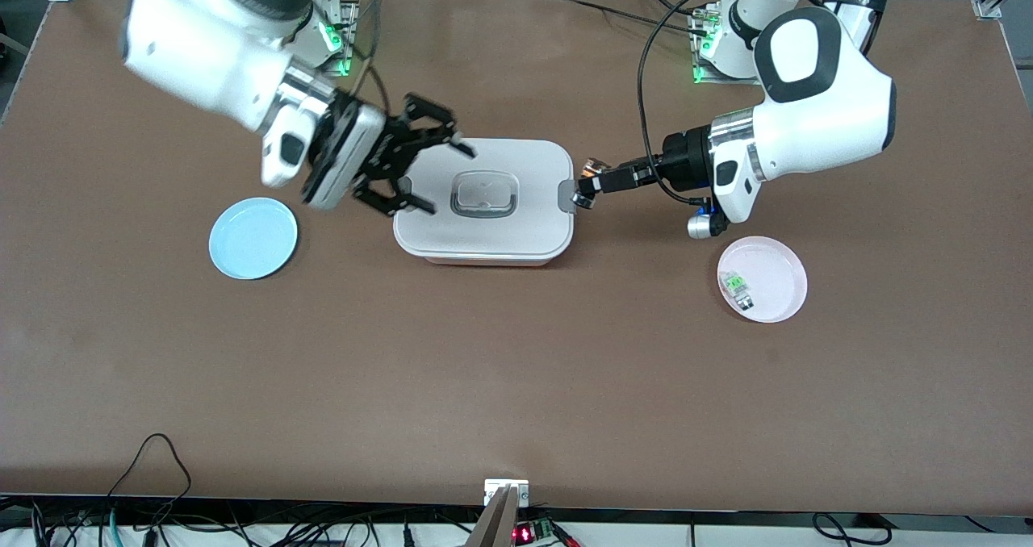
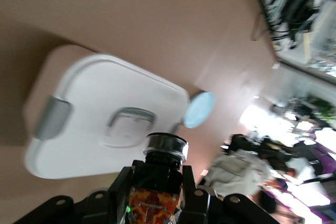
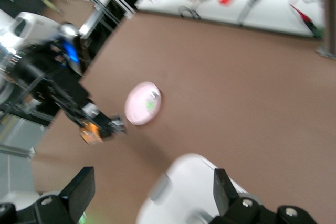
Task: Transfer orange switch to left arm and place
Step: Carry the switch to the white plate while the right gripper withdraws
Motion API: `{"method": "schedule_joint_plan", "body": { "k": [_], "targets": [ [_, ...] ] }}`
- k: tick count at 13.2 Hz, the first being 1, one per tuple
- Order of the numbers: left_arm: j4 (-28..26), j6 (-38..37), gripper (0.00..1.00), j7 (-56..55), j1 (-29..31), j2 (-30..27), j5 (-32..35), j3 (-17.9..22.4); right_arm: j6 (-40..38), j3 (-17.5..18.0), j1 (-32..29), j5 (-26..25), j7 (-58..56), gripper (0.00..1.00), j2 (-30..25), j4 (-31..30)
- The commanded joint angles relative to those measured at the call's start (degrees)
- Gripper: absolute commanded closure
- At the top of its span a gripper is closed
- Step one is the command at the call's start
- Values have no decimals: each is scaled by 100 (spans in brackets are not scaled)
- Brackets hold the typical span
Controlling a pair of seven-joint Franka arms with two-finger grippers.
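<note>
The orange switch (image 2: 155,203), a black cylinder with an orange block, is clamped in my left gripper (image 1: 583,185), which is shut on it. That gripper hangs just off the end of the white box (image 1: 516,236) toward the left arm's end of the table. The right wrist view shows the switch (image 3: 90,132) too. My right gripper (image 1: 452,181) is open and empty. It is in the air over the box's other end, pointing at the left gripper. The box lid also shows in the left wrist view (image 2: 105,103) and between the right gripper's fingers (image 3: 223,187).
A blue plate (image 1: 253,238) lies toward the right arm's end of the table. A pink plate (image 1: 775,248) toward the left arm's end holds a small clear component with a green top (image 1: 736,285). Cables run along the table's edge nearest the front camera.
</note>
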Motion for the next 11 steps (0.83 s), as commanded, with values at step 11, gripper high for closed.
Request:
{"method": "schedule_joint_plan", "body": {
  "k": [11],
  "targets": [
    [-497,394,100,1223,146,996,5144,1573,-2830,-1840,5,-3959,2147,0,-235,68]
  ]
}}
